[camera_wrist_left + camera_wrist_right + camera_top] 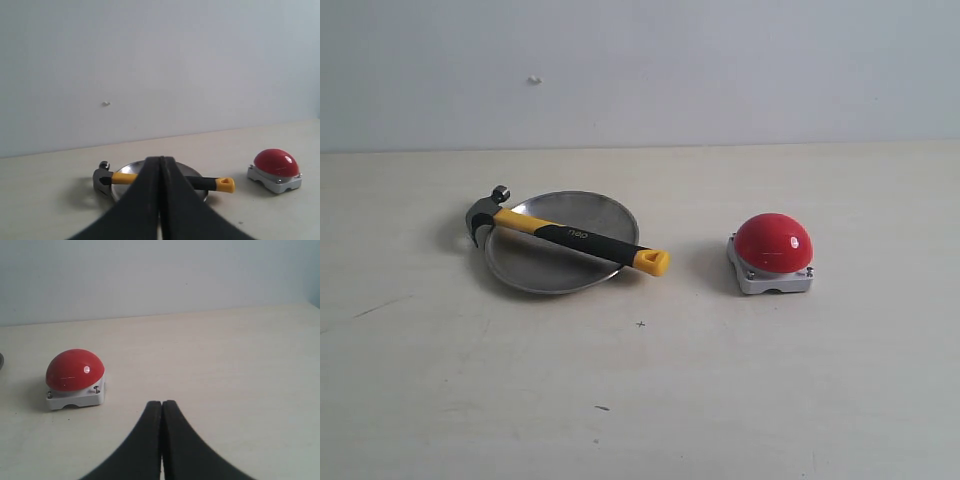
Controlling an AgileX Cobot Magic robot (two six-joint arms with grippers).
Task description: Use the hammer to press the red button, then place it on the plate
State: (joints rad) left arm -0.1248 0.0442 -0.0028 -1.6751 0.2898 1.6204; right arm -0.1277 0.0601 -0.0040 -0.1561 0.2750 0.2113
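The hammer (575, 236) lies across the silver plate (555, 275), its dark head (483, 214) hanging over the plate's left rim and its yellow end (651, 262) past the right rim. The red button (773, 243) sits on its light-grey base to the right of the plate. Neither gripper appears in the exterior view. In the left wrist view my left gripper (160, 162) is shut and empty, held back from the hammer (220, 184) and plate (130, 167), hiding the handle's middle. My right gripper (162, 405) is shut and empty, well away from the button (75, 370).
The pale wooden table (650, 400) runs back to a plain grey-white wall (720, 70). A small cross mark (640, 323) and a few dark specks sit on the tabletop in front of the plate.
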